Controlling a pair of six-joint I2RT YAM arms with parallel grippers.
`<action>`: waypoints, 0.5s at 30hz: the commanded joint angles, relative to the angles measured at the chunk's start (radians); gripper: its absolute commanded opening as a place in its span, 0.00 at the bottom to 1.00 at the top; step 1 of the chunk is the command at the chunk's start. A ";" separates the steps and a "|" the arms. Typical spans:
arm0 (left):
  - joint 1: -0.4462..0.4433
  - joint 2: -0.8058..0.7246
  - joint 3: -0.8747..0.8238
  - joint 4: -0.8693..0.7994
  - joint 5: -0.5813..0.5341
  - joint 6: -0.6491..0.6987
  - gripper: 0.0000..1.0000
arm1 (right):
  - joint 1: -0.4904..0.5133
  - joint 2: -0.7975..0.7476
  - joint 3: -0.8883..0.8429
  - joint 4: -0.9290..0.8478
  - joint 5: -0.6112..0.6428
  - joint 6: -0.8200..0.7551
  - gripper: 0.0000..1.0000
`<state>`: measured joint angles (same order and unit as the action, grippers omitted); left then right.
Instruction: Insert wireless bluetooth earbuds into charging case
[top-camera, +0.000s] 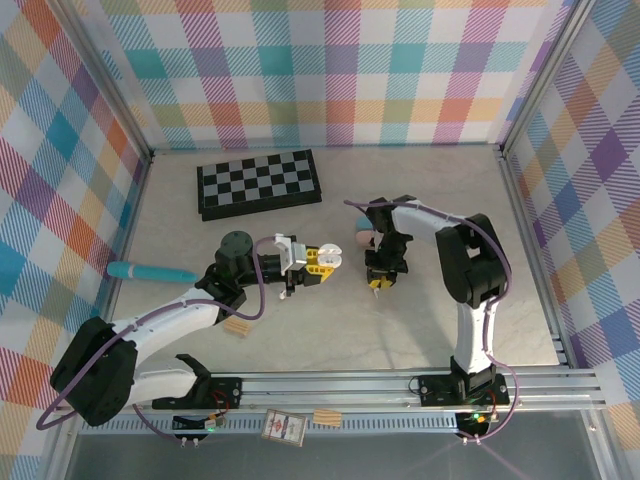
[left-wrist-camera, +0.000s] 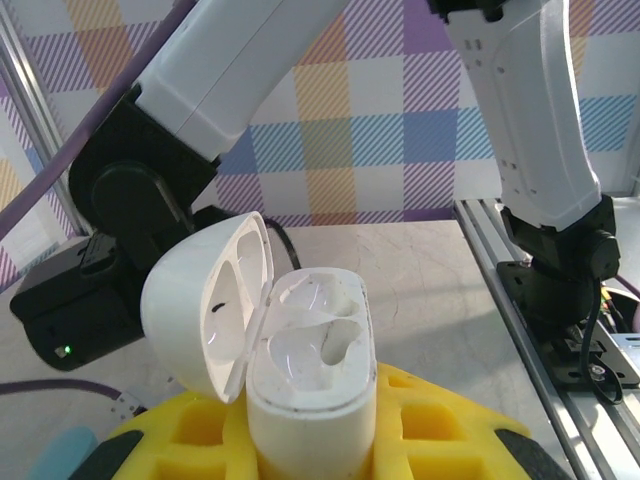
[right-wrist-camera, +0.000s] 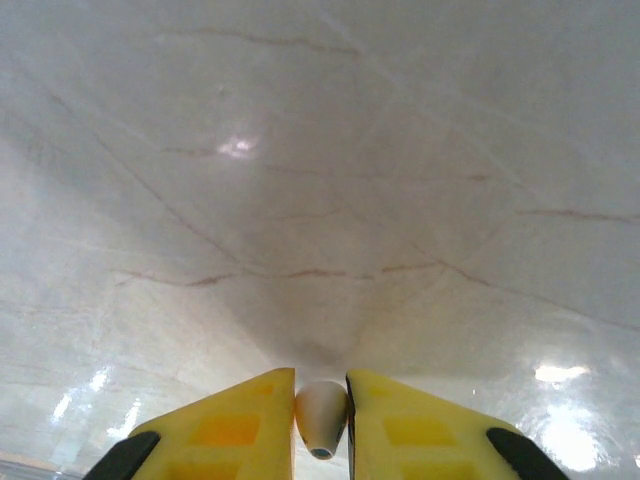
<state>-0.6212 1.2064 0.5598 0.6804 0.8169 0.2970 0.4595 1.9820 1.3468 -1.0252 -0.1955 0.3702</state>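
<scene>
A white earbud (right-wrist-camera: 321, 418) is pinched between the yellow fingers (right-wrist-camera: 235, 420) of the right pincer (right-wrist-camera: 321, 388). Its rounded end points down at the pale marbled counter (right-wrist-camera: 300, 150), held just above it without touching. From above, that right pincer (top-camera: 379, 283) hangs tips-down near the middle of the counter.

Just to its left, the left pincer (top-camera: 322, 260) reaches in sideways, pressed against the body of a white charging case (left-wrist-camera: 315, 395). The case stands upright between the yellow fingers (left-wrist-camera: 440, 430), with its lid (left-wrist-camera: 205, 300) swung open to the left. Both moulded sockets inside look unfilled. The two pincers are near each other but apart.

A pink rounded thing (top-camera: 364, 238) lies on the counter beside the right arm, partly hidden by it. Farther back lies a folded chessboard (top-camera: 258, 183). A teal stick-like object (top-camera: 150, 271) sits to the far left, and a small tan wooden block (top-camera: 237, 327) lies beside the left arm.
</scene>
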 joint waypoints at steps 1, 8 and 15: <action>-0.009 0.014 0.016 0.018 -0.025 0.017 0.15 | 0.001 -0.097 -0.012 0.034 -0.021 0.033 0.20; -0.009 0.059 0.031 0.025 -0.119 0.005 0.15 | -0.007 -0.290 -0.065 0.191 -0.013 0.066 0.20; -0.018 0.109 0.044 0.066 -0.217 -0.021 0.14 | -0.024 -0.480 -0.123 0.326 -0.079 0.091 0.20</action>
<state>-0.6224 1.3056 0.5613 0.6872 0.6495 0.2821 0.4435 1.5501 1.2415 -0.7715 -0.2260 0.4381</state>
